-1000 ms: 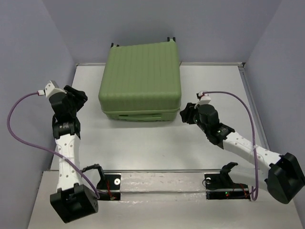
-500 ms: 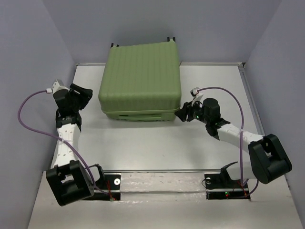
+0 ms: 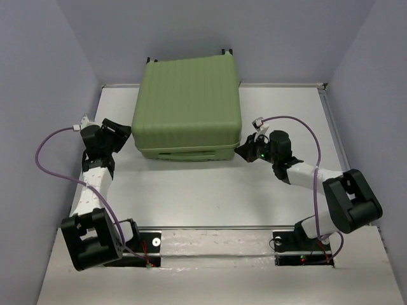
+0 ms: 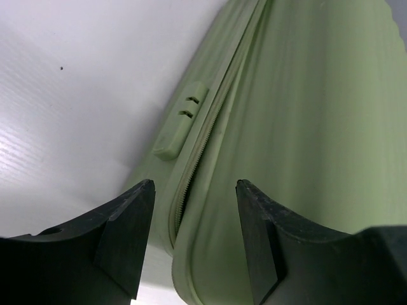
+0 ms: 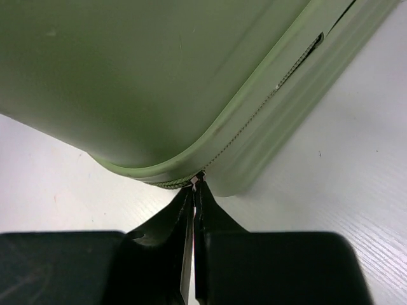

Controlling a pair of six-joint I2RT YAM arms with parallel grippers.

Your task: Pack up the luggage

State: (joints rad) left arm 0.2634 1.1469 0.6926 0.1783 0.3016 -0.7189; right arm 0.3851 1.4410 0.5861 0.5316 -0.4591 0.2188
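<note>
The luggage [image 3: 187,101] lies flat, wheels farthest, long axis near-to-far; left gripper [image 4: 195,185] spread apart, right gripper [image 5: 196,184] pinched together

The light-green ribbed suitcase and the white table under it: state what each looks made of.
Light-green ribbed suitcase: probably moulded hard plastic, satin finish; the ribs are crisp and even and the shell shows a soft sheen. White table: looks like laminate or painted board, matte, with fine parallel lines in the wrist views; which one cannot be told.
</note>
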